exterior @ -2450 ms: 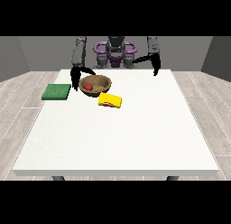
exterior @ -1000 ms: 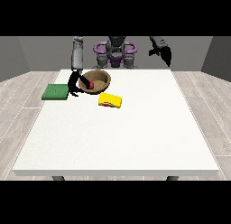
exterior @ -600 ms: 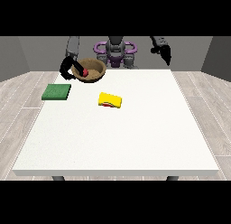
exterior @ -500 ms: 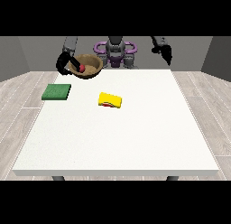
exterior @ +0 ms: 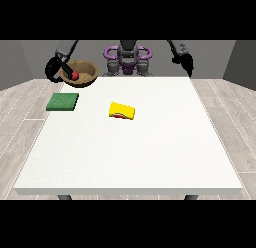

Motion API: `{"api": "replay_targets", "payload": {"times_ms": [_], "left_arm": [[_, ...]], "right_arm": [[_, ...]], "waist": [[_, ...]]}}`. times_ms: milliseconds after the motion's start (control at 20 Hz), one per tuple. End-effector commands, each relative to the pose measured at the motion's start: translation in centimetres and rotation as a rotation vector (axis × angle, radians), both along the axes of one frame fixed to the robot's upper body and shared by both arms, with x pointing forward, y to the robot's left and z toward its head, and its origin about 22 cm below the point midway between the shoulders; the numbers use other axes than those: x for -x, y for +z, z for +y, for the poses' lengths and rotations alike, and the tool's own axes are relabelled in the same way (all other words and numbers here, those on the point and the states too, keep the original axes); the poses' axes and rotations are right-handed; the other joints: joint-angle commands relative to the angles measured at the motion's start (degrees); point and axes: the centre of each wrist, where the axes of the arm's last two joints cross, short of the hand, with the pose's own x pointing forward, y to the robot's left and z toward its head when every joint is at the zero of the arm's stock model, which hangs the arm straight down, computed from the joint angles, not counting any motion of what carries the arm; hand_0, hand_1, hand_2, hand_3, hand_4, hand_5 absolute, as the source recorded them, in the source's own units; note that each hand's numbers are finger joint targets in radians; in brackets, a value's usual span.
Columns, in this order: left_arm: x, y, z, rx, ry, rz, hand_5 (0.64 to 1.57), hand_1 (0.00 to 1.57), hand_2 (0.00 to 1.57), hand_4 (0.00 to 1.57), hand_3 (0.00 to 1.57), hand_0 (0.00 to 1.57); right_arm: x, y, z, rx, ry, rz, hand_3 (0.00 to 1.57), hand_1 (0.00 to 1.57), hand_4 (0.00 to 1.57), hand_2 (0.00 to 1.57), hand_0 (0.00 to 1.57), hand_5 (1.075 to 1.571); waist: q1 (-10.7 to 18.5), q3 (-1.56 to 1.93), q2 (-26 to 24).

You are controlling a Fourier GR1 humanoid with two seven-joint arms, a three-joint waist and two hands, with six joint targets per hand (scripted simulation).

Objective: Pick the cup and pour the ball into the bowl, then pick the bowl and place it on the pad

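1. Nearest the camera, the broad white surface [exterior: 130, 157] lies bare across its front half, carrying nothing of the task.

2. Farther in, the yellow cup [exterior: 122, 111] lies on its side near the middle of the surface, a trace of red showing at its lower edge; it is in the same spot as a moment ago and appears to have done its work.

3. Left of it, well apart, the green pad [exterior: 63, 101] sits flat near the surface's left edge, with nothing on it yet.

4. Beyond the pad, the brown bowl [exterior: 83, 72] has come up off the surface, where it stood beside the cup seconds ago, and now hangs tilted toward the camera above the far left corner, the red ball [exterior: 75, 76] resting inside it.

5. The hand at the view's left [exterior: 54, 69] has the bowl by its left rim, its fingers curled round that edge. The pour looks finished and the carry under way; what is left, by this reading, is to bring the bowl forward and down onto the pad without tipping the ball out.

6. At the far right, the hand at the view's right [exterior: 187, 62] hangs raised beside the surface's far corner, holding nothing; whether its fingers are spread or curled cannot be told.
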Motion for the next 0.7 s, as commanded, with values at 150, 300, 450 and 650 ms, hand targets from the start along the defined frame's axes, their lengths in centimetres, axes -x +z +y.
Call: {"api": "replay_targets", "payload": {"times_ms": [150,300,450,650], "left_arm": [[-0.7,5.0,6.0,0.052,0.003,-0.139,1.525,0.00,0.00,1.31,0.00,0.00],[-0.6,9.9,12.7,0.039,0.040,-0.191,1.567,0.00,0.00,1.31,0.00,0.00],[1.8,8.8,17.2,0.040,0.106,-0.228,1.571,0.00,0.00,1.28,0.00,0.00],[2.5,13.8,21.1,0.063,0.092,-0.292,1.566,0.00,0.00,1.23,0.00,0.00]], "right_arm": [[2.0,2.6,-7.5,0.044,-0.081,-0.093,0.00,1.57,0.91,1.57,1.57,1.571],[1.7,2.6,-6.8,0.040,-0.094,-0.124,0.00,1.57,0.87,1.57,1.57,1.571],[1.5,3.9,-7.0,0.065,-0.080,-0.175,0.00,1.57,0.82,1.57,1.57,1.570],[2.5,2.8,-8.3,0.024,-0.095,-0.251,0.00,1.57,0.79,1.57,1.57,1.567]], "waist": [[3.96,0.04,5.28],[3.70,0.01,6.83],[2.50,-0.06,8.70],[2.81,0.01,12.14]]}}
